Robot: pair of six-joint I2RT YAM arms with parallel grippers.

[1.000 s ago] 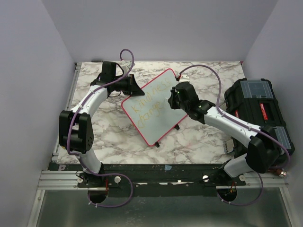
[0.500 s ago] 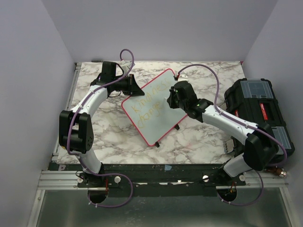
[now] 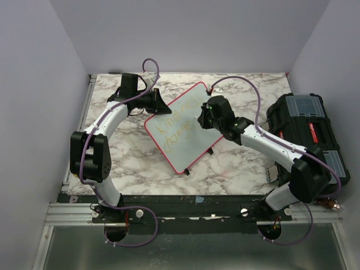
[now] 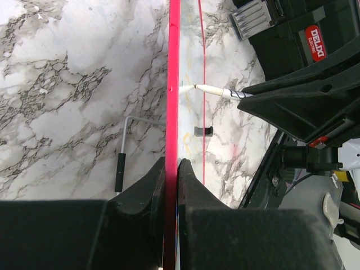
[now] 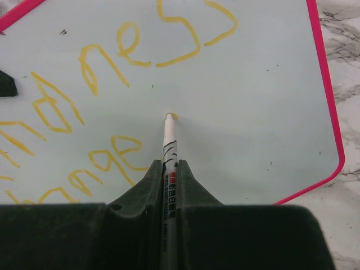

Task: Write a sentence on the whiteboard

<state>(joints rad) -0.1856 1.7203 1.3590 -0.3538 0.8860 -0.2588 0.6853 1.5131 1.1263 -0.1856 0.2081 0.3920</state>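
The whiteboard [image 3: 181, 138], white with a pinkish-red frame, lies tilted in the middle of the marble table. My left gripper [image 3: 159, 107] is shut on its upper left edge; in the left wrist view the jaws [image 4: 172, 163] pinch the red frame [image 4: 174, 84] seen edge-on. My right gripper [image 3: 203, 117] is shut on a white marker [image 5: 169, 140], whose tip touches the board [image 5: 259, 95] just after the second line. The sentence [image 3: 175, 122] shows as two lines of yellow letters [image 5: 169, 34]. The marker [image 4: 216, 90] also shows in the left wrist view.
A black toolbox [image 3: 308, 126] stands at the right edge of the table, close to my right arm. A thin wire leg with a black sleeve [image 4: 120, 169] sticks out under the board. A small black clip [image 3: 211, 151] sits at the board's lower edge. Walls close in three sides.
My right gripper has shifted a little to the left and up across the board with the marker. The left gripper and the board have not moved.
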